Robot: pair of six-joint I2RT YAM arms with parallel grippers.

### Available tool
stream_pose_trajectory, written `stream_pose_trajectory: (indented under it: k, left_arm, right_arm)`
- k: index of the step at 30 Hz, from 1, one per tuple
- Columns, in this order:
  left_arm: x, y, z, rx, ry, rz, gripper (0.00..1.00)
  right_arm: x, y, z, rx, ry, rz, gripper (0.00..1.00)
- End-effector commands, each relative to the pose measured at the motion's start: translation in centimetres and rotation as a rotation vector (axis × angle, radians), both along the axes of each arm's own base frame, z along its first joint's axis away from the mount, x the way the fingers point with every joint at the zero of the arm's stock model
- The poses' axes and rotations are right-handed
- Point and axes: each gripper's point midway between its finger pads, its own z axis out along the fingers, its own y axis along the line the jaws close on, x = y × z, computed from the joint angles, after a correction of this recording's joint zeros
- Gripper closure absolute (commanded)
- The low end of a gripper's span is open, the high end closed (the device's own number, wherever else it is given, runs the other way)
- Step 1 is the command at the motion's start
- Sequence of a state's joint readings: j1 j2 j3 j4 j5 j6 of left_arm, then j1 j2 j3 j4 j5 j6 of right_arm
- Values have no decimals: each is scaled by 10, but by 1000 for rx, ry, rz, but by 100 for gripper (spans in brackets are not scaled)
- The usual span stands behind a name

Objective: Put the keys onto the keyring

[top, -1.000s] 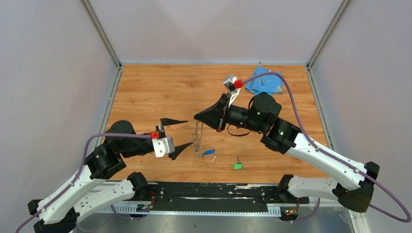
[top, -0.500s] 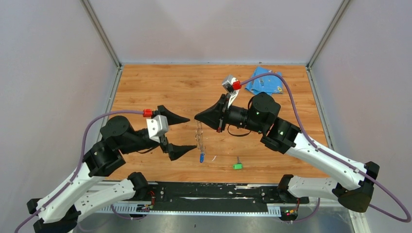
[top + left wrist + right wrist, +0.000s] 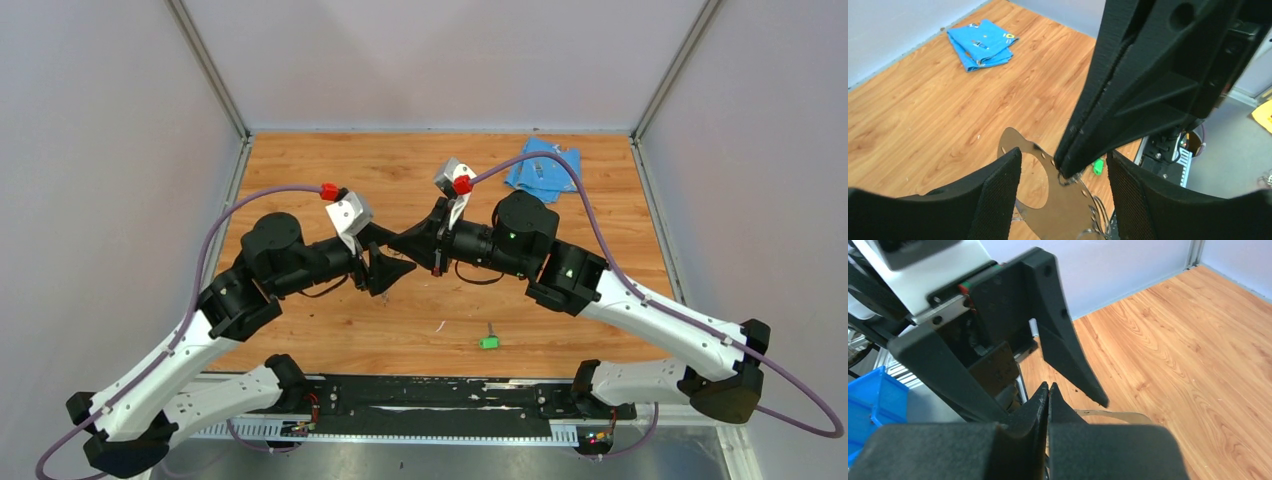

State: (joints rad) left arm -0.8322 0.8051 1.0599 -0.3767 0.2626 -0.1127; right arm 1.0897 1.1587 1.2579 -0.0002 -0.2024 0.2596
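The step in hand is passing the keyring from the right hand to the left. The right hand (image 3: 1064, 170) is pinched shut on the keyring (image 3: 1063, 205) and holds it raised over the middle of the worktop (image 3: 300, 180). The left hand (image 3: 390, 262) stands wide, one finger either side of the right hand's tip and the ring, gripping nothing that I can see.

The green key (image 3: 488, 342) lies loose on the wood near the front edge, well apart from both hands. The blue one shows in no view, so I cannot tell whether it is already on the ring.

Next, I judge, the left hand must close on the ring where it is, and then the right hand must open and let go of it.

From above, the ring is hidden between the two hands. Only the left wrist view shows the band and the pinch on it, and the right wrist view catches just a sliver of metal.
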Motion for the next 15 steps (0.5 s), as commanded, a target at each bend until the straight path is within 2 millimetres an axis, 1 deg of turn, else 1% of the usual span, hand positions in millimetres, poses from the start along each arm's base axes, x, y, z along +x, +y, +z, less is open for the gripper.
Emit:
stream_pose_trajectory:
  k: [1,2,7,8,15]
  left_arm:
    - [-1,12,4,-18,-27,38,42]
    - [-2,16,4,-17,-39,46,51]
    - [-10,19,-2,-10,-64,14,76]
    - [-12,19,-3,-7,-67,5,80]
    - [-14,17,-4,-8,-88,-22,87]
  right_arm:
    - [1,-5,21,33,-56,-31,100]
    - [1,-5,21,34,-56,-32,100]
    - [1,-6,21,37,-55,-33,100]
    - [1,-6,21,37,-53,-34,100]
    - [-3,-4,22,50,-43,-19,100]
